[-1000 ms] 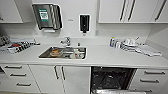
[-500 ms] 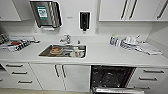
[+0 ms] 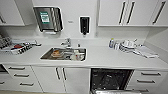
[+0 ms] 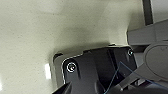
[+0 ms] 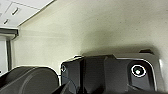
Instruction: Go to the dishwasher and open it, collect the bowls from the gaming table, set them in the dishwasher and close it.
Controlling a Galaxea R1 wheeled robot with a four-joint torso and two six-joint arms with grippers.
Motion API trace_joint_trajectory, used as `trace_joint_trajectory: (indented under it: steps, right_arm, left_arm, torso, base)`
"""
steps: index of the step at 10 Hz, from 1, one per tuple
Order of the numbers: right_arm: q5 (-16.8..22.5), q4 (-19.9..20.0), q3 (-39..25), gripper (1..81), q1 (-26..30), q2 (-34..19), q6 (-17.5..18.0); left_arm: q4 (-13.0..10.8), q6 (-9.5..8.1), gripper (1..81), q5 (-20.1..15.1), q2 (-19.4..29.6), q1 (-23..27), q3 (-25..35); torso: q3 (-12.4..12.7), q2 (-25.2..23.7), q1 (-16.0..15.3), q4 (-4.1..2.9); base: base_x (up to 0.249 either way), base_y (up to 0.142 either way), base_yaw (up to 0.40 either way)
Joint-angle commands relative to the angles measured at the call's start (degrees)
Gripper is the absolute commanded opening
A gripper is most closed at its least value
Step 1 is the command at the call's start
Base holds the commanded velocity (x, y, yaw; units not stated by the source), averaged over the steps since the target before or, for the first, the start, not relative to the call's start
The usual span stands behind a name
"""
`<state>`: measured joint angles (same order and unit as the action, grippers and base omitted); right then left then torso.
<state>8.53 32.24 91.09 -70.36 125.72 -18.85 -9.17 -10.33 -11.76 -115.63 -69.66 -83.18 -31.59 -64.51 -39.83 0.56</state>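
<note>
The dishwasher [image 3: 110, 79] stands open under the white counter [image 3: 105, 58], right of the sink. Its dark inside with racks shows, and the edge of its lowered door [image 3: 115, 91] lies at the bottom of the head view. The bowls and the gaming table are out of view. In the left wrist view the arm's dark plate hangs over a pale speckled floor [image 4: 37, 37]. The right wrist view also looks onto pale floor [image 5: 100, 25], with white drawer fronts [image 5: 12, 11] at one corner.
A steel sink [image 3: 63, 54] holding dishes is set in the counter. A dish rack [image 3: 15, 46] stands at the left and a pile of dishes [image 3: 127, 45] at the right. White cabinet doors [image 3: 62, 78] and drawers [image 3: 146, 80] flank the dishwasher. A towel dispenser [image 3: 48, 18] hangs on the wall.
The whole head picture has shifted down a little, so the camera has moved. The dishwasher and the things on the counter stand as before.
</note>
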Motion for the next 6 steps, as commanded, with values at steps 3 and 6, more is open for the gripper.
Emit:
trace_joint_trajectory:
  steps: [3, 6]
  right_arm:
    - [4.03, -0.16, 3.99, 81.1, 1.23, 1.39, -0.31]
    - [4.03, -0.25, 8.3, 81.1, -0.09, 3.95, -0.41]
  left_arm:
    - [-1.56, 0.22, 81.1, 8.32, -6.45, -6.59, -7.07]
    - [-1.38, 0.04, 81.1, 10.08, -13.12, -10.1, -15.24]
  torso:
    - [8.26, 9.56, 6.23, 0.0]
    - [7.3, 15.76, 10.45, 0.0]
  base:
    - [0.0, 0.0, 0.0]
    - [0.0, 0.0, 0.0]
